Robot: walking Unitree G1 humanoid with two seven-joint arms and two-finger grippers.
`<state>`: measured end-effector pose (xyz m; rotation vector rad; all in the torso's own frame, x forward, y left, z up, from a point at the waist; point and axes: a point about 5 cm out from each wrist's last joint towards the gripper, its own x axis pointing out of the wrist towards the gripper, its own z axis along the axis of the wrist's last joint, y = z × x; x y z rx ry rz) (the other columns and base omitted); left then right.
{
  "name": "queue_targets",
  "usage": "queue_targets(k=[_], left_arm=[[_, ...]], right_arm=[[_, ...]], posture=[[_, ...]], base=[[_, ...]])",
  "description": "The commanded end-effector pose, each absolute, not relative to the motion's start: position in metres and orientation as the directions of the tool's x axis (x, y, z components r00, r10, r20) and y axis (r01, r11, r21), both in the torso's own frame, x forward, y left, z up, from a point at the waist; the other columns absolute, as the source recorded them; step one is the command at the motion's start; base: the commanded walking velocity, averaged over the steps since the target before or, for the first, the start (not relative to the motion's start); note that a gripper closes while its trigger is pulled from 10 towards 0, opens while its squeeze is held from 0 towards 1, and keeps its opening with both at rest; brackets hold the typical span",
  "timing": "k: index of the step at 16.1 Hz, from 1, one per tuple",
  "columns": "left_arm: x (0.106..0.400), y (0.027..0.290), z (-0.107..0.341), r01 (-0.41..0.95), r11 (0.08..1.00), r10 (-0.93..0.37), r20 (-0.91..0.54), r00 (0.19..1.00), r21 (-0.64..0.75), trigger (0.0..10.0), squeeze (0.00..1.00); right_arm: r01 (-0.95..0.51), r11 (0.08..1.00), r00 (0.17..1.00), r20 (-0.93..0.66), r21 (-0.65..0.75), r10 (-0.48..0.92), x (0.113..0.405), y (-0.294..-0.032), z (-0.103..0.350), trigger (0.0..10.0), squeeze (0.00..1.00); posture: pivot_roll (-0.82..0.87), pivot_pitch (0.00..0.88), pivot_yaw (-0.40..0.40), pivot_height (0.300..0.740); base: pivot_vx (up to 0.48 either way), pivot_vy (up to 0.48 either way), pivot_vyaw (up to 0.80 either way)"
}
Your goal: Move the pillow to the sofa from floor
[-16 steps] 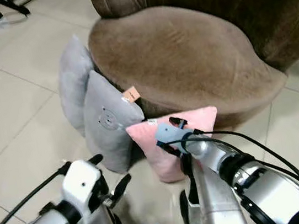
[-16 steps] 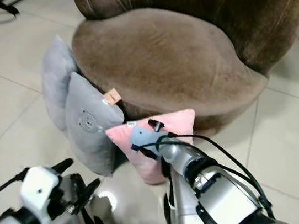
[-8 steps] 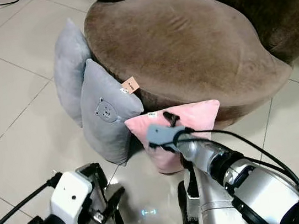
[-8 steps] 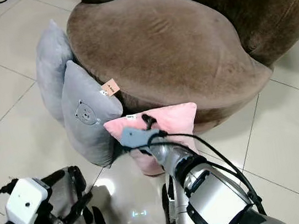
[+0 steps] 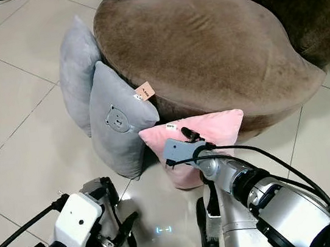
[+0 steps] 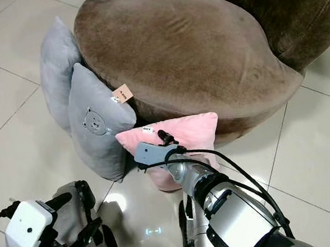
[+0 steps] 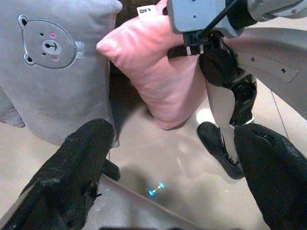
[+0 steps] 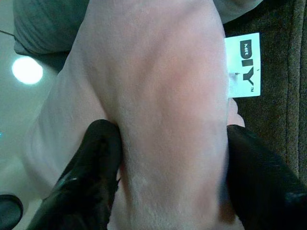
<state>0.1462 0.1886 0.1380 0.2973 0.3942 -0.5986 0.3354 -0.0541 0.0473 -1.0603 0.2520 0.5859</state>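
arms: 2, silver, ribbed | cables: black | wrist housings: left white, right blue-grey

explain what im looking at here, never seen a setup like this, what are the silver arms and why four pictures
It is a walking humanoid robot with two silver arms, each ending in a gripper of two black fingers. Two pictures come from cameras on its head, looking down; the other two come from cameras on its wrists.

On the tiled floor, a pink pillow and two grey pillows lean against a brown sofa.

The right gripper has one finger on each side of the pink pillow, not yet squeezing it. The left gripper hangs open near the floor, holding nothing.
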Motion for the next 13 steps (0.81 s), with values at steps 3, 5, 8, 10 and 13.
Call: queue_targets(k=[3, 5, 8, 10, 13], left_arm=[[0.1426, 0.1858, 0.1412, 0.607, 0.780, -0.497, -0.441, 0.747, 0.150, 10.0, 0.00], [0.1424, 0.1849, 0.1413, 0.608, 0.780, -0.498, -0.441, 0.747, 0.148, 10.0, 0.00], [0.1420, 0.1839, 0.1410, 0.609, 0.780, -0.500, -0.442, 0.745, 0.145, 10.0, 0.00], [0.1427, 0.1837, 0.1411, 0.610, 0.779, -0.500, -0.442, 0.745, 0.146, 10.0, 0.00], [0.1441, 0.1840, 0.1413, 0.609, 0.779, -0.500, -0.441, 0.746, 0.148, 10.0, 0.00]], right_arm=[[-0.586, 0.349, 0.808, -0.492, -0.731, 0.325, 0.3309, -0.0539, 0.0411, 0.0, 0.00], [-0.589, 0.347, 0.806, -0.494, -0.730, 0.327, 0.3305, -0.0544, 0.0405, 0.0, 0.00], [-0.593, 0.346, 0.803, -0.499, -0.727, 0.327, 0.3297, -0.0561, 0.0390, 0.0, 0.00], [-0.593, 0.347, 0.802, -0.499, -0.726, 0.327, 0.3298, -0.0566, 0.0389, 0.0, 0.00], [-0.596, 0.350, 0.801, -0.501, -0.723, 0.327, 0.3293, -0.0569, 0.0382, 0.0, 0.00]], posture=[[0.15, 0.329, -0.086, 0.482], [0.15, 0.329, -0.089, 0.482], [0.15, 0.329, -0.089, 0.482], [0.15, 0.328, -0.088, 0.482], [0.15, 0.324, -0.086, 0.482]], base=[[0.000, 0.000, 0.00], [0.000, 0.000, 0.00], [0.000, 0.000, 0.00], [0.000, 0.000, 0.00], [0.000, 0.000, 0.00]])
